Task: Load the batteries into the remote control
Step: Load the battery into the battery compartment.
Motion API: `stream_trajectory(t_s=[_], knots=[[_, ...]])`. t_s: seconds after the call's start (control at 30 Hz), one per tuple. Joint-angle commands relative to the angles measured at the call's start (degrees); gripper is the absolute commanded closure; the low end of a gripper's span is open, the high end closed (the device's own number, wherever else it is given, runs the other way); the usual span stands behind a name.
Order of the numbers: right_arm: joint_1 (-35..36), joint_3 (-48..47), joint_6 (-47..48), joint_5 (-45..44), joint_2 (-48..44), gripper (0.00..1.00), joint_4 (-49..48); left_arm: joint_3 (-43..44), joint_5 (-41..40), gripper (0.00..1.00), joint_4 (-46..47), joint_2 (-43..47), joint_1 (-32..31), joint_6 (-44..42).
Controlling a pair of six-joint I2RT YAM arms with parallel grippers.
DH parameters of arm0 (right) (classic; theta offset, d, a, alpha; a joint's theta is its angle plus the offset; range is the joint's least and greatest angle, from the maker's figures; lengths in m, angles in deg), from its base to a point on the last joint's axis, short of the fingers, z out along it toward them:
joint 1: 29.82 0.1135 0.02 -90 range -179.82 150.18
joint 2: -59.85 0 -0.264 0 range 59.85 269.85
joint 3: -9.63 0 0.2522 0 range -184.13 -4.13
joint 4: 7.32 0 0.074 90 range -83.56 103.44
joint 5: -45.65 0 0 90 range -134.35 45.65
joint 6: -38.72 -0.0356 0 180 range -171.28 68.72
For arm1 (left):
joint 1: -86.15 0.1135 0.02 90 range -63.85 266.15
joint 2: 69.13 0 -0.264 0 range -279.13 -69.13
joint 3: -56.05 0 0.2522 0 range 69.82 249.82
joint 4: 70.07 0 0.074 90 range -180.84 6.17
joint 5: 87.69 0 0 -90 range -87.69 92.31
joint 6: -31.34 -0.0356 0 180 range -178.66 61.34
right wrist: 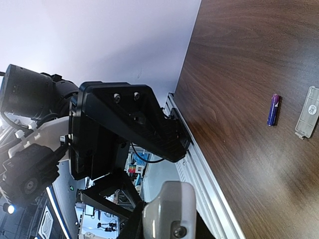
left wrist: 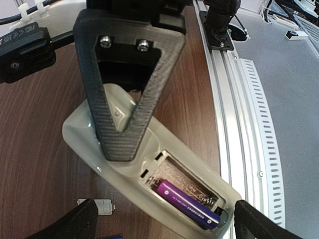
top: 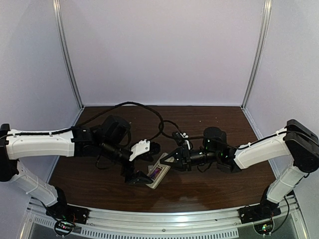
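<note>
Currently my left claw [left wrist: 164, 224] stands wide apart, holding nothing. Its two fingertips [left wrist: 70, 225] straddle the battery end of the remote control [left wrist: 169, 149] without touching it. The remote lies back-up and tilted directly under this claw, with the battery recess between the tips. One purple battery [left wrist: 189, 201] sits in the recess on the side nearest the claw. The lane beside it is open, with its printed floor showing.

My right claw [top: 169, 160] is clamped on the remote's other end. One ribbed black finger [left wrist: 124, 119] lies flat across the beige back, its tip stopping short of the recess edge.

The second battery [right wrist: 272, 109] lies loose on the desk [top: 214, 191], out ahead of the right claw. The grey-white cover [right wrist: 307, 112] lies just beside it, the two apart. From the left claw, that cover sits close to one fingertip.

The remote's recess end comes close to the aluminium rail [left wrist: 234, 124] along the desk's near edge, so room is tight there. Behind both claws the dark desk runs open to the back wall. The remote's low end is clear of the desk.
</note>
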State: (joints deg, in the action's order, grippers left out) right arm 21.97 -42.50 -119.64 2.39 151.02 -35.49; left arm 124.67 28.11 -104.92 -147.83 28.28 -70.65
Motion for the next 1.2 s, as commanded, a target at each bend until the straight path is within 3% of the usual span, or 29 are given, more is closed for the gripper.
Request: stream_trajectory(t_s=[0.0,0.57,1.17], knots=[[-0.11,0.0,-2.74,1.13,0.01,1.0,-5.61,-1.42,2.75,0.03,1.81,1.83,0.49,1.52],[-0.1,0.01,-2.72,1.25,-0.2,1.0,-6.32,-2.88,11.3,0.08,6.21,3.55,5.76,5.56],[-0.1,-0.3,-2.7,1.68,-0.59,1.0,-6.58,-2.2,10.74,0.16,5.88,1.45,5.85,5.31]])
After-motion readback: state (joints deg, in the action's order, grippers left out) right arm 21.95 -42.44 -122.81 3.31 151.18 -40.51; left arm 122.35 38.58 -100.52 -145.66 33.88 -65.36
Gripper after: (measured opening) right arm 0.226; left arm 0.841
